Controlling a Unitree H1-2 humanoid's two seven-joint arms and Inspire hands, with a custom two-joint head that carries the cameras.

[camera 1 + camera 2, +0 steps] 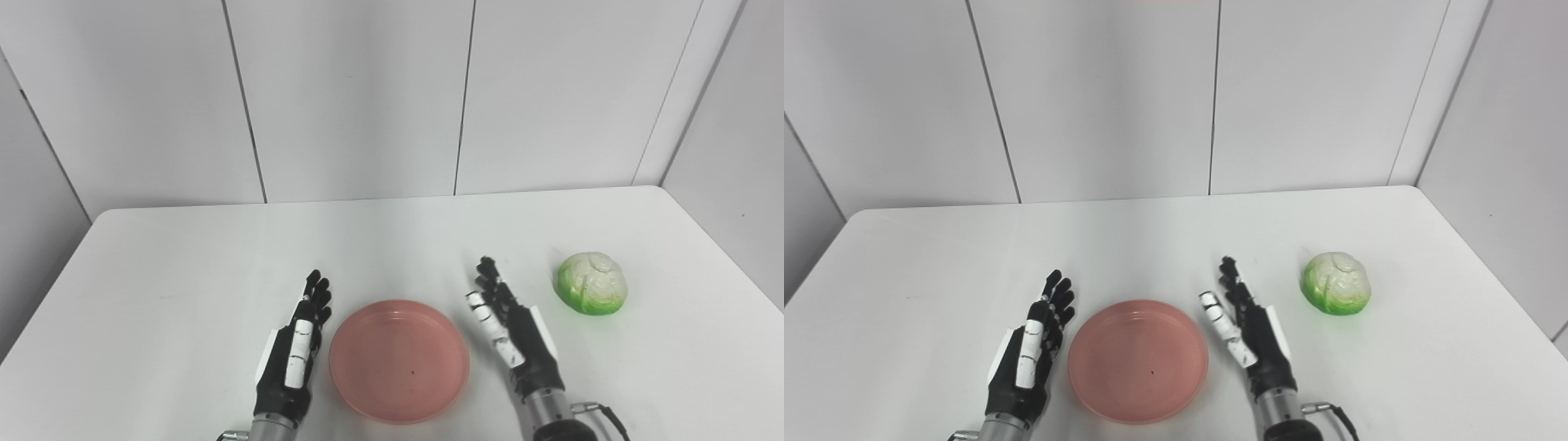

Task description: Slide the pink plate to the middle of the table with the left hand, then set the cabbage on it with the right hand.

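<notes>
— Left hand?
— Fingers apart, holding nothing, just beside the plate's left rim.
— And the plate?
— About mid-table, between the hands. Right hand spread too, empty. Cabbage sits apart, bare table behind.

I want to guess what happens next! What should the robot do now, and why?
Probably reach the right hand over to the cabbage. The pink plate already sits about mid-table between both open hands, nothing on it, and the cabbage lies apart on the table to the right, untouched. The left hand can wait.
</notes>
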